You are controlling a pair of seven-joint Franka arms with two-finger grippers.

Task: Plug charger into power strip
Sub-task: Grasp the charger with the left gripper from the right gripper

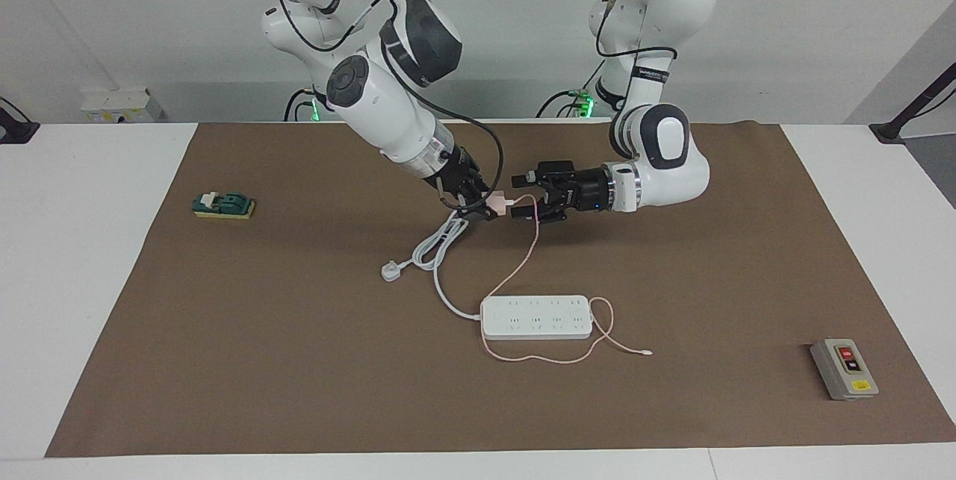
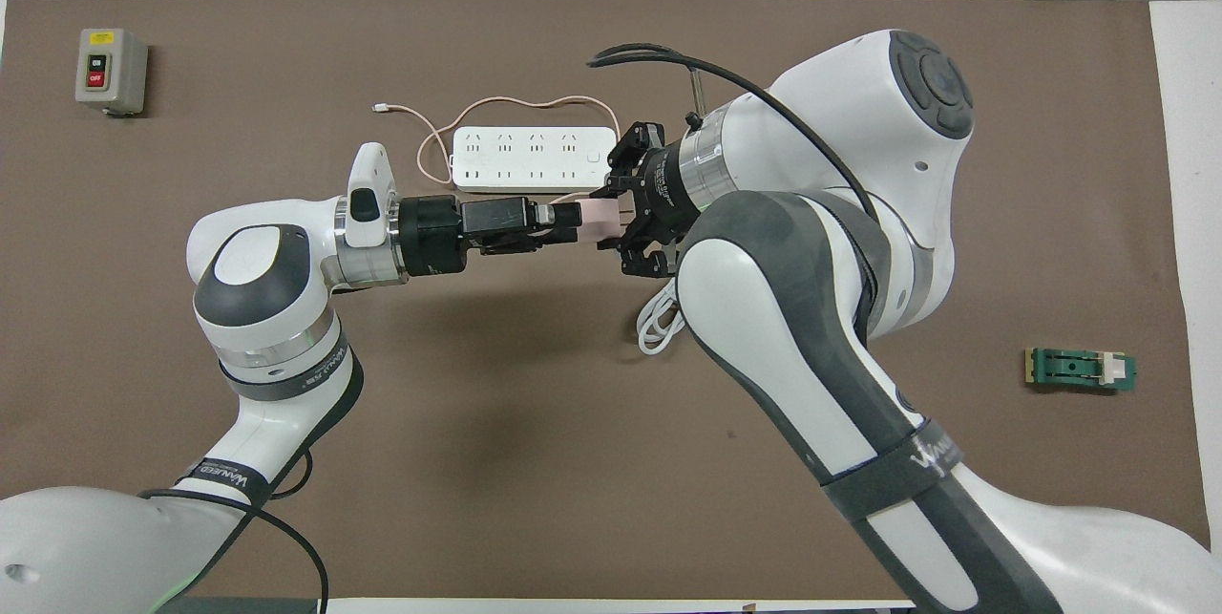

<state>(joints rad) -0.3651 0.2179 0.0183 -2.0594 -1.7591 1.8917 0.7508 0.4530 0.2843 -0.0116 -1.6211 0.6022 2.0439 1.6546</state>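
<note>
Holding the charger up over the brown mat, I am pinching the small pink cube in my right gripper, fingers clenched on it. My left gripper is meeting it from the opposite direction, its fingertips right at the cube; I cannot tell whether they are closing on it or standing apart. From the cube the thin pink cable is hanging down to the mat, looping around one end of the power strip and ending in a tiny white connector lying on the mat. In the facing view the strip is lying at about 5 o'clock from the charger, flat, sockets up. Its thick white cord is running to a white plug at about 10 o'clock from the strip. A grey button box is sitting toward my left arm's end of the table, a green block toward my right arm's end.
</note>
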